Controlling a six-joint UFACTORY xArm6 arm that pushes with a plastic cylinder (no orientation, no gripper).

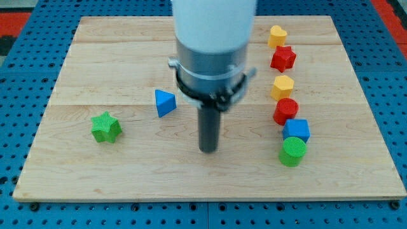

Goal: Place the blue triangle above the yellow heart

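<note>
The blue triangle [165, 103] lies left of the board's middle. The yellow heart [277, 36] sits at the view's upper right, at the top of a column of blocks. My tip [208, 150] rests on the board, to the right of and below the blue triangle, apart from it by a clear gap. The arm's white and grey body hangs over the board's upper middle and hides the wood behind it.
Below the yellow heart run a red star [283, 59], a yellow hexagon [283, 86], a red cylinder [286, 111], a blue cube [296, 130] and a green cylinder [292, 152]. A green star [105, 127] lies at the left. The wooden board [95, 178] sits on a blue pegboard.
</note>
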